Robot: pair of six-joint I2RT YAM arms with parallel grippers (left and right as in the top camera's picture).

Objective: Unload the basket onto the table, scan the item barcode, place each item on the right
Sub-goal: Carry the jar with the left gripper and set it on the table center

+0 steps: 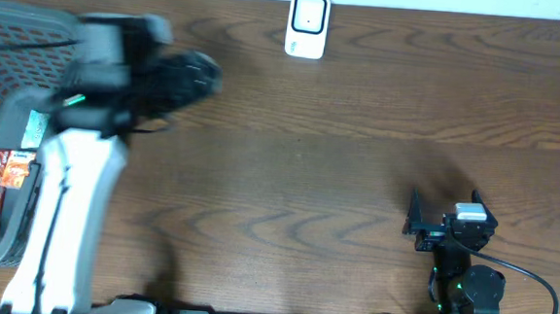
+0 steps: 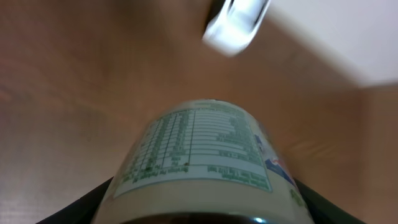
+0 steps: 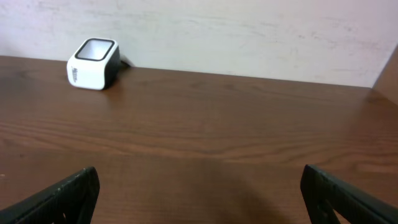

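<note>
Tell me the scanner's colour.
The scanner is white with black trim; clearest in the right wrist view.

I see a dark brown wood-grain worktop [image 1: 359, 133] filling my overhead view. On the right wrist camera, an off-white, faintly mottled wall [image 3: 249, 37] rises directly behind its far edge. Light even; soft sheen on the wood.

The left gripper [image 1: 183, 73] is being rendered as a dark blur overhead; in the left wrist view the bottle [image 2: 205, 158] is being cut off at the lower edge, its label blurred past reading; the scanner [image 2: 235, 25] is being cropped above.
</note>
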